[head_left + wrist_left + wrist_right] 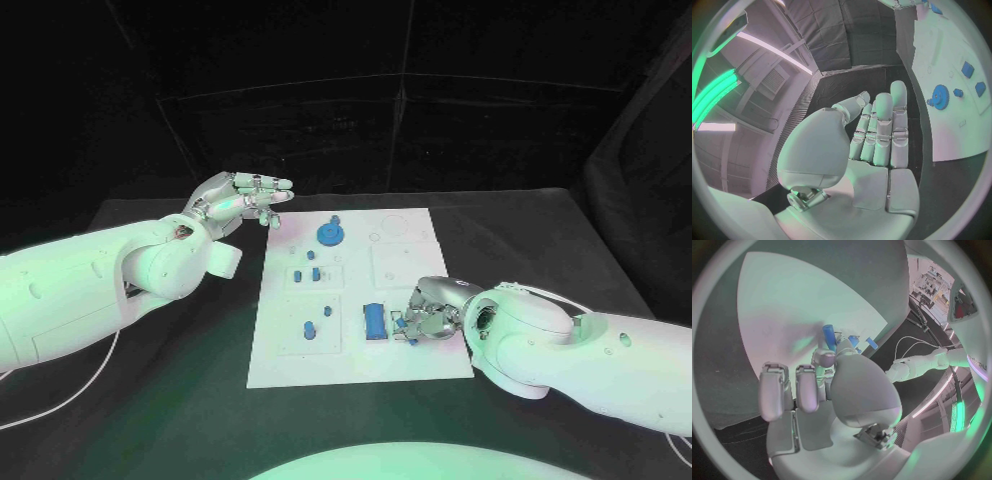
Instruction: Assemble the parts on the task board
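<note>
Nearest the robot, the right hand (433, 312) is held raised over the near part of the board (418, 372), its fingers (824, 359) pinching a slim blue peg (829, 336) that stands up between the tips. Just beside that hand, toward the board's middle, a blue block (374, 320) lies flat on the board. A little further in from the block there are a small blue piece (309, 329) and then a cluster of small blue parts (306, 274) near the board's centre.

Beyond those, toward the board's far edge, sits a blue gear (332, 235), toothed round its rim, with a stub beside it. Past the far left corner of the board the left hand (238, 198) hangs raised over the bench (173, 400), fingers (882, 130) straight, close together and holding nothing.

The peg looks like hard moulded plastic: light, stiff, rather smooth, so I would expect it to slip or tilt if pinched near one end. A grip around its middle, leaving the lower end free to enter a hole, seems best. The gear would likely lift more surely by its rim.
</note>
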Robot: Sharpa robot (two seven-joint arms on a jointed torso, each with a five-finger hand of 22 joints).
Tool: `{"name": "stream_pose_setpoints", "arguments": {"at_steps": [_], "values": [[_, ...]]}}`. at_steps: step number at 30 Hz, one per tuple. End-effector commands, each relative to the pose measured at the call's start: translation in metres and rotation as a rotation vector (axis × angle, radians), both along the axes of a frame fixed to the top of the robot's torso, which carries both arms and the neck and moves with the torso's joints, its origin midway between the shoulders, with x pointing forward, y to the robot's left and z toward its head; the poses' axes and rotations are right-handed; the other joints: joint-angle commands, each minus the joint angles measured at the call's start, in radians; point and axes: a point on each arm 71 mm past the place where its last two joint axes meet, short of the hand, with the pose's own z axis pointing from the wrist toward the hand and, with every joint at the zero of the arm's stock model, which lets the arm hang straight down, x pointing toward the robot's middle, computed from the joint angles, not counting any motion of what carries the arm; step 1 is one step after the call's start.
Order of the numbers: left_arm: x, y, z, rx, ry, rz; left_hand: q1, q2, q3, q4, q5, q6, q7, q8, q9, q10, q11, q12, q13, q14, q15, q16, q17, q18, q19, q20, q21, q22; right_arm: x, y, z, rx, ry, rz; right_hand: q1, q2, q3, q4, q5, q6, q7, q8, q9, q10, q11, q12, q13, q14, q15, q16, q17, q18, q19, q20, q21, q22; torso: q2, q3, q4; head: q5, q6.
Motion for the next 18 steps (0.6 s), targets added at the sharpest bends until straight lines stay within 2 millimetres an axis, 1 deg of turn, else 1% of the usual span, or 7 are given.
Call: {"name": "stream_pose_setpoints", "arguments": {"at_steps": [1,5,12,13,15,18], "values": [[0.000,-0.001,0.001,-0.008,0.000,-0.008,0.010,0.004,0.000,-0.005,0.001,0.000,0.005,0.007,-0.001,-0.004,0.000,0.006,-0.001,-0.007,0.001,-0.004,-0.001,0.015,-0.007,0.002,-0.005,-0.001,0.000,0.000,0.002,0.039,-0.007,-0.017,-0.012,0.019,0.006,0.011,0.005,0.003,-0.002,0.007,0.001,0.009,0.000,0.007,0.003,0.071,-0.004,0.008,0.078,-0.009,0.024,-0.007,0.006,0.159,0.000,-0.0002,-0.0004,0.000,0.000],[0.000,-0.001,0.001,-0.007,0.001,-0.009,0.011,0.004,0.000,-0.005,0.001,0.000,0.005,0.007,-0.001,-0.004,0.000,0.006,-0.001,-0.007,0.001,-0.004,-0.001,0.015,-0.007,0.002,-0.005,-0.001,-0.001,-0.002,0.003,0.052,-0.003,-0.034,-0.038,0.020,0.005,0.031,0.002,0.005,0.000,0.006,0.001,0.012,0.002,0.010,0.006,0.072,-0.003,0.010,0.081,-0.010,0.025,-0.006,0.006,0.161,0.000,0.0000,-0.0010,0.001,0.000],[-0.001,-0.001,-0.002,-0.003,0.008,-0.012,0.011,0.004,0.000,-0.005,0.001,0.000,0.005,0.007,-0.001,-0.004,0.000,0.006,-0.001,-0.007,0.001,-0.004,-0.001,0.015,-0.007,0.002,-0.005,-0.001,-0.001,-0.008,0.003,0.061,0.006,-0.064,-0.066,0.020,0.002,0.054,0.007,0.009,0.000,0.006,0.002,0.016,0.002,0.015,0.012,0.072,-0.003,0.011,0.084,-0.010,0.026,-0.006,0.008,0.163,0.000,-0.0005,-0.0005,-0.001,0.000],[-0.001,-0.001,-0.002,-0.002,0.009,-0.014,0.011,0.004,0.000,-0.005,0.001,0.000,0.005,0.007,-0.001,-0.004,0.000,0.006,-0.001,-0.007,0.001,-0.004,-0.001,0.015,-0.007,0.002,-0.005,-0.001,-0.001,-0.009,0.003,0.063,0.008,-0.068,-0.071,0.019,0.001,0.059,0.015,0.009,0.000,0.006,0.002,0.017,0.002,0.015,0.013,0.072,-0.003,0.012,0.085,-0.010,0.027,-0.006,0.008,0.164,-0.001,-0.0005,0.0000,-0.002,0.000],[-0.002,-0.001,-0.003,-0.002,0.011,-0.015,0.011,0.004,0.000,-0.005,0.001,0.000,0.005,0.007,-0.001,-0.004,0.000,0.006,-0.001,-0.007,0.001,-0.004,-0.001,0.015,-0.007,0.002,-0.005,-0.001,-0.001,-0.009,0.003,0.064,0.012,-0.073,-0.081,0.015,-0.004,0.067,0.044,0.011,0.000,0.006,0.002,0.018,0.002,0.017,0.016,0.072,-0.003,0.012,0.085,-0.010,0.027,-0.005,0.008,0.164,0.000,-0.0004,0.0005,-0.003,0.000],[-0.002,-0.002,-0.003,-0.001,0.014,-0.018,0.011,0.004,0.000,-0.005,0.001,0.000,0.005,0.007,-0.001,-0.004,0.000,0.006,-0.001,-0.007,0.001,-0.004,-0.001,0.015,-0.007,0.002,-0.005,-0.001,0.000,-0.010,0.001,0.065,0.020,-0.081,-0.091,0.009,-0.011,0.073,0.053,0.012,0.001,0.006,0.003,0.019,0.003,0.017,0.017,0.072,-0.002,0.012,0.086,-0.010,0.027,-0.005,0.008,0.164,0.000,-0.0003,0.0001,-0.002,0.001]]}}
